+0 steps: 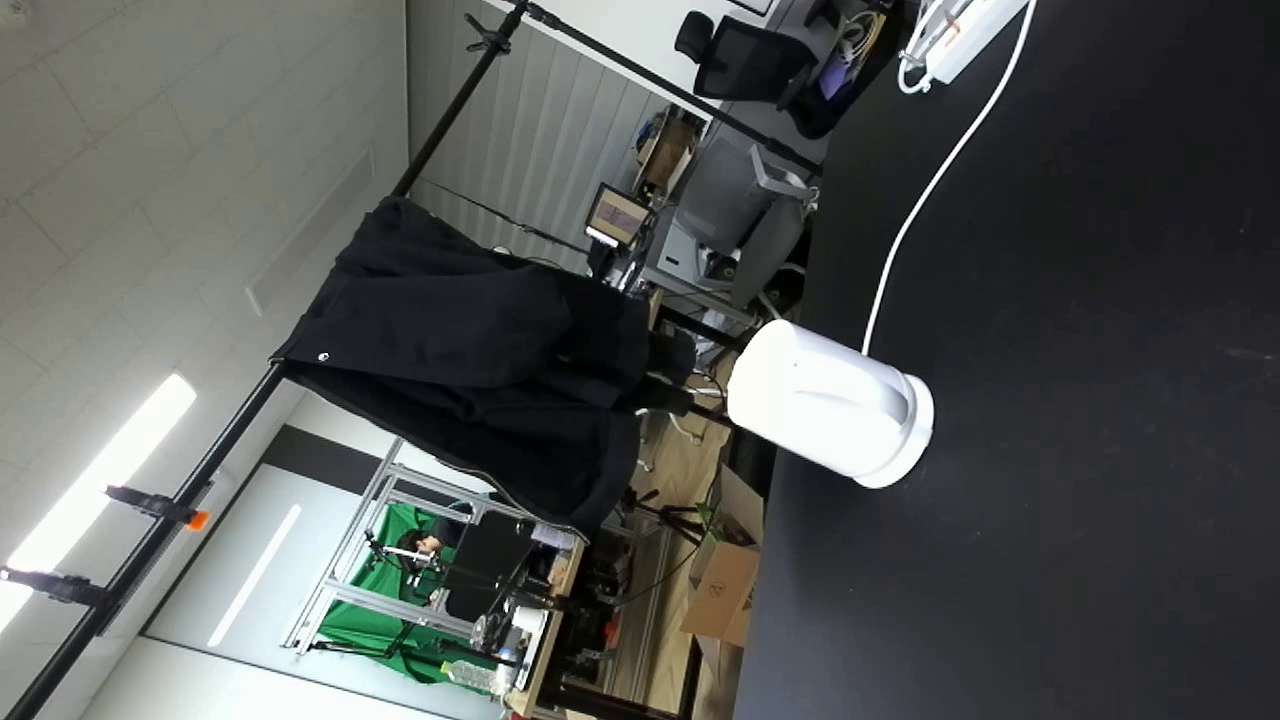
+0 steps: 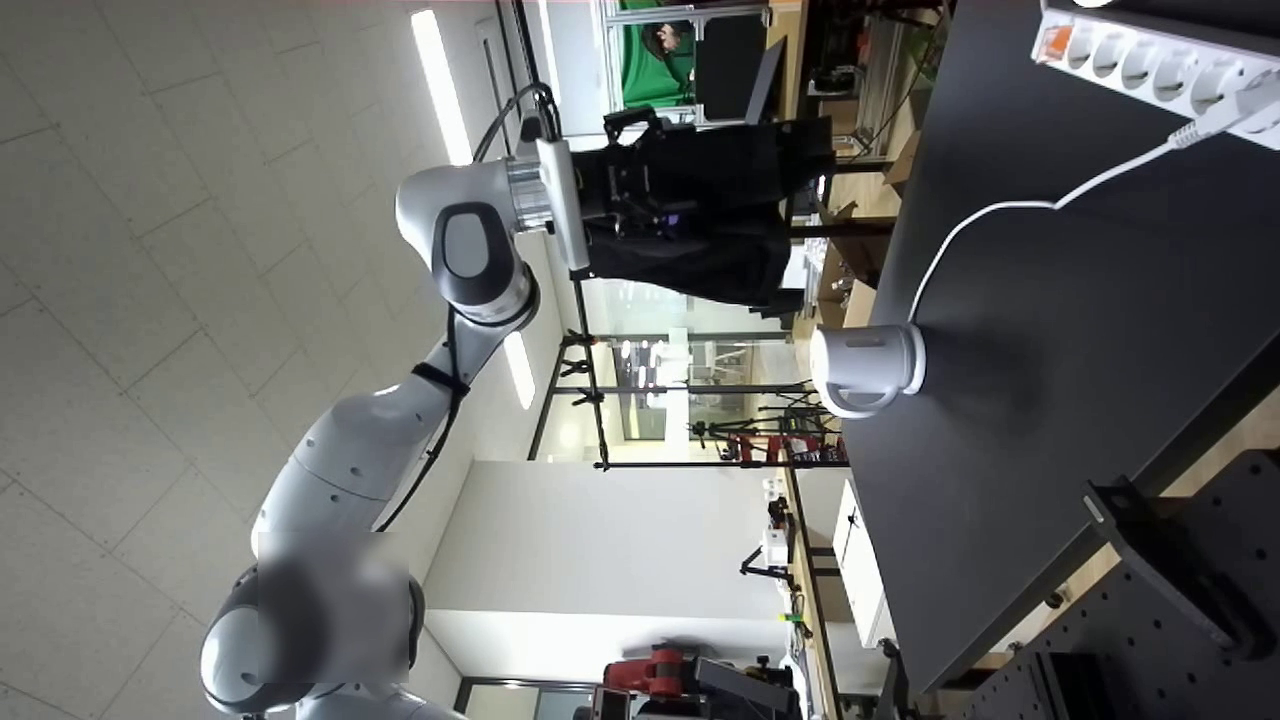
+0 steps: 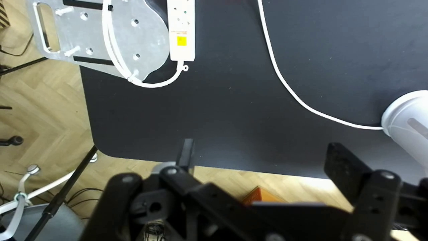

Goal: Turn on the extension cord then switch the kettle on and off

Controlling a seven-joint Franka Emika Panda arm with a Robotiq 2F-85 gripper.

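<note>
Wrist view: the hand [image 3: 261, 156], spread wide, hangs well above the desk [image 3: 230, 120]. Beyond it a metal plate [image 3: 150, 40] lies just beside the extension cord [image 3: 182, 30], whose long axis runs up the view, cable end [image 3: 180, 63] toward the hand. The kettle [image 3: 408, 129] stands upright at right.

White kettle [image 2: 865, 358] on black table [image 2: 1010, 500], cable [image 2: 1054, 206] plugged into the extension cord [image 2: 1160, 72], robot arm [image 2: 350, 440] well apart

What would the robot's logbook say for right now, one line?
gripper: open, empty; extension cord: on table, plug inserted, switch state unclear; kettle: upright on table
</note>
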